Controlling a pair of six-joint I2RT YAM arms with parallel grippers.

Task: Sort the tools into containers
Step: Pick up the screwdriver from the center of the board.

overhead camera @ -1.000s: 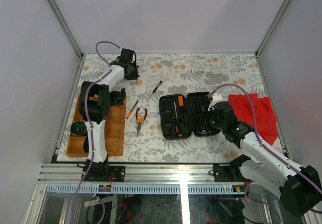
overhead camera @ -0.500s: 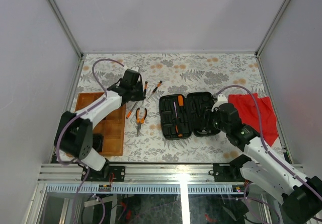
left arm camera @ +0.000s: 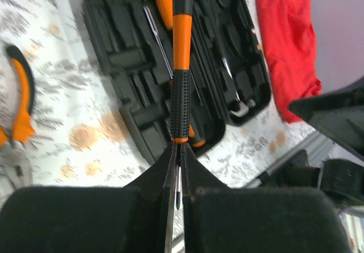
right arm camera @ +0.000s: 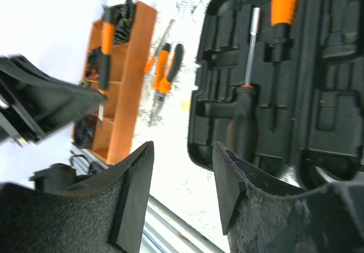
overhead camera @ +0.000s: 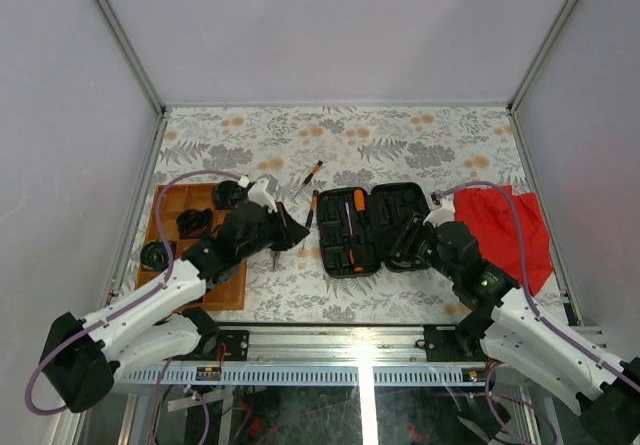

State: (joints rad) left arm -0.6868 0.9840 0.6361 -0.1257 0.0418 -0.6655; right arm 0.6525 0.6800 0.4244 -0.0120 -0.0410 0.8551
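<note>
My left gripper (overhead camera: pixel 293 233) is shut on the steel shaft of an orange-and-black screwdriver (overhead camera: pixel 311 210), held just left of the open black tool case (overhead camera: pixel 335 255). In the left wrist view the screwdriver's handle (left arm camera: pixel 181 65) points out over the case (left arm camera: pixel 119 48). Orange-handled pliers (left arm camera: pixel 23 105) lie on the table to the left. Another screwdriver (overhead camera: pixel 313 172) lies behind the case. My right gripper (overhead camera: pixel 408 245) is open and empty above the case's right half; its view shows the case (right arm camera: pixel 330 94) holding a black-handled driver (right arm camera: pixel 244 122). The wooden tray (overhead camera: pixel 230 275) sits at the left.
A red cloth (overhead camera: pixel 505 230) lies right of the case. The tray holds several black round items (overhead camera: pixel 190 222). The case also holds an orange-handled tool (overhead camera: pixel 358 201). The metal frame rail (overhead camera: pixel 350 340) runs along the near table edge.
My left arm has swung from the back left forward and right to the case's left edge, carrying the screwdriver. My right gripper has risen slightly.
</note>
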